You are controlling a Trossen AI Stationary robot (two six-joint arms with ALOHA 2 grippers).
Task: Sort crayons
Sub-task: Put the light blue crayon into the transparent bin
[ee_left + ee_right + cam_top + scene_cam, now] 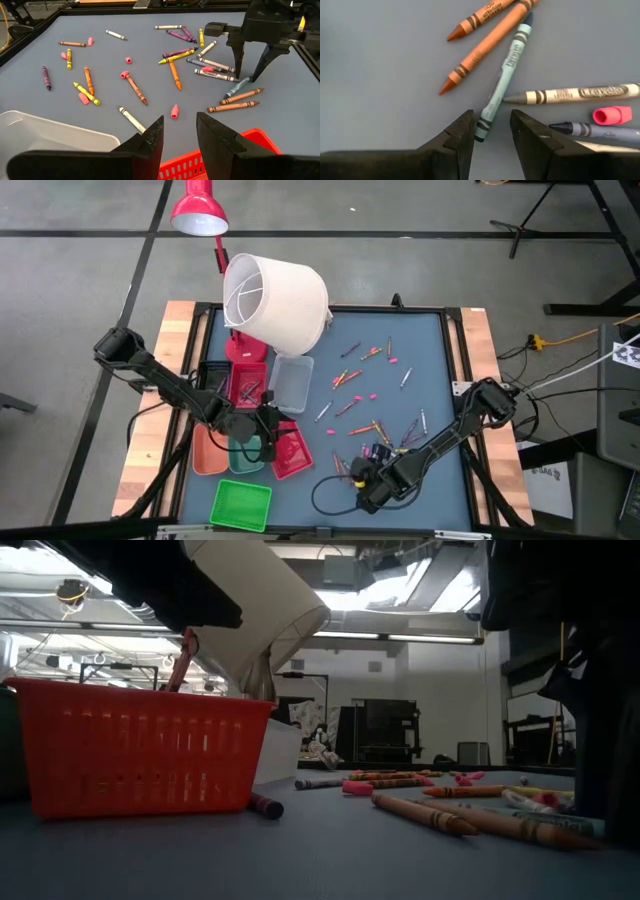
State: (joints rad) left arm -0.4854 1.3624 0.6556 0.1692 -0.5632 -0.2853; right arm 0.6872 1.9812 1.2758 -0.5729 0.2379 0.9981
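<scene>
Blue surface (400, 340) bearing scattered crayons (175, 74), mostly from 12 to 4 o'clock; left hand (178, 134), open and empty, over red tray (130, 745); right hand (487, 131), open and empty, straddling light-blue crayon (502, 80), whose long axis runs 1–7 o'clock between its fingers

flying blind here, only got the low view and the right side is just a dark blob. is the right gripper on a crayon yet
Observer: No. The right gripper is open, nothing between its fingers; the end of a light blue crayon lies in the gap below.
Operator: anything crowding that crayon
Observer: Two brown crayons lie on one side, the nearer almost touching it, and a grey crayon points at it from the other.
Operator: and the left arm
Observer: The left gripper is open and empty above the red tray, at the left end of the table.
</scene>
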